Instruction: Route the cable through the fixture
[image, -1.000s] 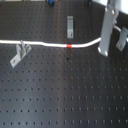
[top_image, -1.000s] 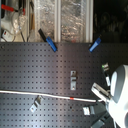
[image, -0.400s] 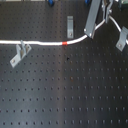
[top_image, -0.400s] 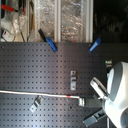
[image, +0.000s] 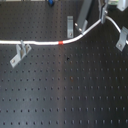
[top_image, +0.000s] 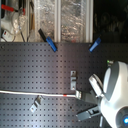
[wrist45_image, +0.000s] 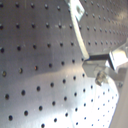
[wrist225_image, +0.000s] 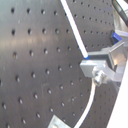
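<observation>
Long thin white cable (image: 40, 43) with one short red-orange band (image: 61, 43), stretched over a black perforated metal counter (image: 65, 90). Runs straight in from the first exterior view's left, carries the band about midway, then bends up toward the metal pincer (wrist225_image: 95, 66) near the top right of that view. Closed narrow on the cable, judging by the second wrist view, with cord entering on one side of the finger blocks and leaving on the other. Passes across the top of a small grey metal bracket (image: 20, 53) at the first exterior view's left; cannot tell whether seated in it or merely lying against it. Runs just beside a second grey bracket (image: 70, 24) in the middle, apparently not through it. Reaches a third bracket (image: 121, 38) at the first exterior view's right edge, too blurred to judge. By these signs, early to midway: at most one bracket threaded, the middle one and probably the right one left to do, with the held stretch to be carried over and lowered into each slot. Behind the board in the second exterior view, two blue clips (top_image: 50, 43) and a cluttered shelf (top_image: 70, 20). No brand, label or writing legible anywhere.
</observation>
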